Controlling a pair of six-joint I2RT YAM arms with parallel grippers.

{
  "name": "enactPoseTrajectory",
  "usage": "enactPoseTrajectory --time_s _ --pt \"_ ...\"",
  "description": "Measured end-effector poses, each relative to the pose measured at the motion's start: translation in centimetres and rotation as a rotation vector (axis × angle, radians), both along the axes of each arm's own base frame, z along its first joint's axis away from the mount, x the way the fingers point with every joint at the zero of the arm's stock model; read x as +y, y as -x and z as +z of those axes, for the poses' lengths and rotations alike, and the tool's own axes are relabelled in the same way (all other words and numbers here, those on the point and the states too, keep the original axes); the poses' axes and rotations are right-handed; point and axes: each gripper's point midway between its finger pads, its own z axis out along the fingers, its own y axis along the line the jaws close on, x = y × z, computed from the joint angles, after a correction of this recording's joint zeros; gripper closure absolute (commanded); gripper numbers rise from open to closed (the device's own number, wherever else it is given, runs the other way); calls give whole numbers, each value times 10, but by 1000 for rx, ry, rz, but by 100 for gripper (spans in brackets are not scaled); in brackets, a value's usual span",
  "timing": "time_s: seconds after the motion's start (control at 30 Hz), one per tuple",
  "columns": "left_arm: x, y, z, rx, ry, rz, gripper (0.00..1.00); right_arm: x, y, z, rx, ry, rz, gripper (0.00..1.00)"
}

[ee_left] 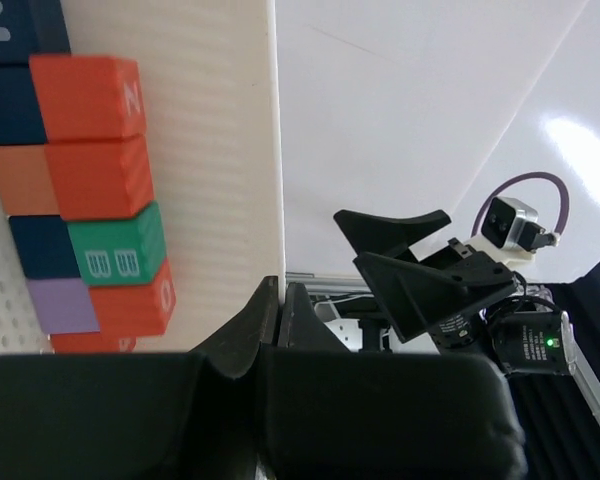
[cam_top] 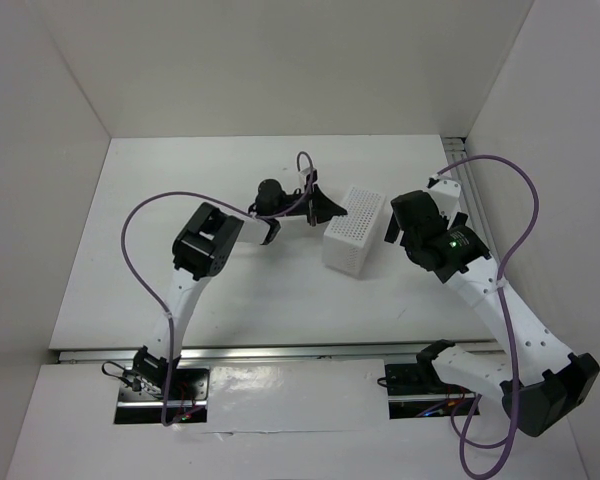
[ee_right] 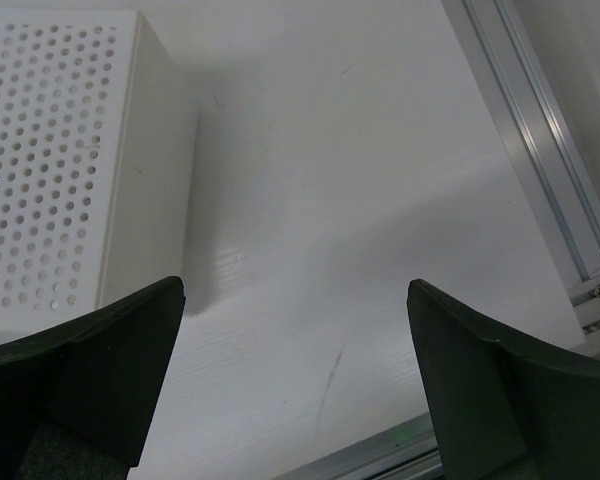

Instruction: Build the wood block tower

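The wood blocks show only in the left wrist view, packed together inside the white tray (ee_left: 215, 150): red (ee_left: 85, 85), red-orange (ee_left: 100, 178), teal (ee_left: 115, 245), dark blue (ee_left: 42, 248), purple (ee_left: 62, 305) and orange (ee_left: 20, 180). No stacked tower is in view. My left gripper (ee_left: 278, 295) is shut on the tray's thin wall at its left side (cam_top: 322, 208). The tray (cam_top: 355, 225) is tipped, a perforated side facing up. My right gripper (ee_right: 295, 290) is open and empty just right of the tray (ee_right: 50, 150), and shows from above (cam_top: 390, 228).
The right gripper's black fingers (ee_left: 400, 255) face the left wrist camera beyond the tray. An aluminium rail (ee_right: 540, 150) runs along the table's right edge. White walls enclose the table on the left, back and right.
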Motion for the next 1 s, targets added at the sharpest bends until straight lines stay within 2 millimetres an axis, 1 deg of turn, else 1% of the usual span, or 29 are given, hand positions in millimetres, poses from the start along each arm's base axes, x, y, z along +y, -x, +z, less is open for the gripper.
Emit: enactPoseTrajectory --time_s 0.17,0.33,0.47,0.57,0.63,0.7,0.8,0.87,0.93,1.0 --pt "-7 -3 4 10 15 22 100 1 0 0 2 -4 4 1" --pt "-9 -6 -3 30 12 48 100 1 1 0 3 -4 4 1" --pt "3 -9 -8 36 8 67 100 -1 4 2 -2 -6 4 1" --pt "17 -18 -7 32 10 92 100 -2 6 5 -15 -11 3 1" --pt "22 -22 -4 26 13 103 100 -3 7 8 -24 -16 2 1" --pt "21 -26 0 21 17 107 100 -3 7 8 -27 -16 1 1" --pt "6 -24 10 0 30 81 100 -3 7 8 -25 -16 2 1" --pt "-11 -18 17 -34 51 53 100 -3 7 8 -25 -14 1 1" --pt "-27 -10 21 -54 66 29 100 -4 8 8 -23 -13 1 1" --pt "-40 -2 20 -59 71 2 100 -5 9 7 -19 -8 -1 1"
